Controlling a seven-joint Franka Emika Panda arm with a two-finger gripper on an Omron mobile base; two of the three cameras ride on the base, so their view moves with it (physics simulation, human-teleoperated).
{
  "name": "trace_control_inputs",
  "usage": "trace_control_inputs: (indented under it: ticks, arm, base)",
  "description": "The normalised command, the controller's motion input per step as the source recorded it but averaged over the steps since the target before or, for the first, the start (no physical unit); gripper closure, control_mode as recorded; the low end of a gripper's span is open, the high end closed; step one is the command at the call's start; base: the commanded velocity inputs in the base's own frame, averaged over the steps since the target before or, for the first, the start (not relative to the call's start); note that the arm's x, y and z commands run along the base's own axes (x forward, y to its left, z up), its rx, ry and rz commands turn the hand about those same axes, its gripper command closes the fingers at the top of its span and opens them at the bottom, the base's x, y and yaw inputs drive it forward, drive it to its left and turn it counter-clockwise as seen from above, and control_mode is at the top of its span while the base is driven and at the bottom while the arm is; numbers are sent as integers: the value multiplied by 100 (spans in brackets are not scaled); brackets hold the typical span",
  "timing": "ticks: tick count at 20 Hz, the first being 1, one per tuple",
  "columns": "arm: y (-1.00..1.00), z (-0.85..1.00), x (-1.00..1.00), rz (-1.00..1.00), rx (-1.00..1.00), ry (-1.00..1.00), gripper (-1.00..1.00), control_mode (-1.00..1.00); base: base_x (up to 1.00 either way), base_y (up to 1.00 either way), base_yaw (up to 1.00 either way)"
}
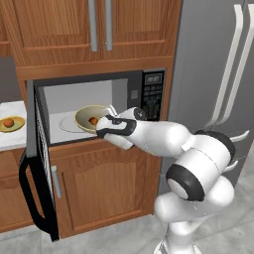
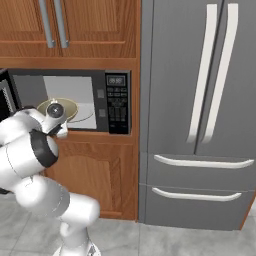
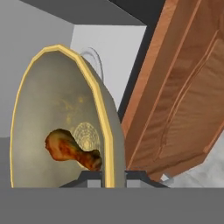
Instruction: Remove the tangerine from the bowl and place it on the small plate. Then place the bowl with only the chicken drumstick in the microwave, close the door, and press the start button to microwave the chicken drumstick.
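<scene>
The microwave (image 1: 149,74) stands with its door (image 1: 38,163) swung wide open to the left. My gripper (image 3: 113,176) is shut on the near rim of the bowl (image 3: 61,113), one finger inside and one outside. The bowl (image 1: 90,117) hangs tilted just inside the front of the cavity, over the glass turntable (image 1: 67,124). In it lies the chicken drumstick (image 3: 72,151), seen as a reddish spot (image 1: 93,120) from the left base. The tangerine (image 1: 8,122) rests on the small plate (image 1: 18,124) on the counter at far left. From the right base the bowl (image 2: 65,106) sits behind my wrist.
The keypad panel (image 1: 153,94) is on the microwave's right side. A steel fridge (image 2: 200,110) stands directly to the right. Wooden cabinets (image 1: 99,183) are below and above. The open door's handle (image 1: 27,198) juts out at lower left.
</scene>
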Motion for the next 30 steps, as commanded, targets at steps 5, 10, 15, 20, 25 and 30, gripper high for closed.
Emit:
trace_control_inputs:
  ticks: [5,10,15,20,25,30]
  arm:
    - [14,-38,47,0,0,0,100,-100]
    - [23,-26,51,0,0,0,100,-100]
    - [10,-9,55,0,0,0,100,-100]
    - [10,-12,52,0,0,0,100,-100]
    - [3,-4,46,0,0,0,100,-100]
    - [15,-9,51,0,0,0,100,-100]
  base:
    - [0,0,0]
    - [0,0,0]
    - [0,0,0]
    - [0,0,0]
    - [0,0,0]
    - [0,0,0]
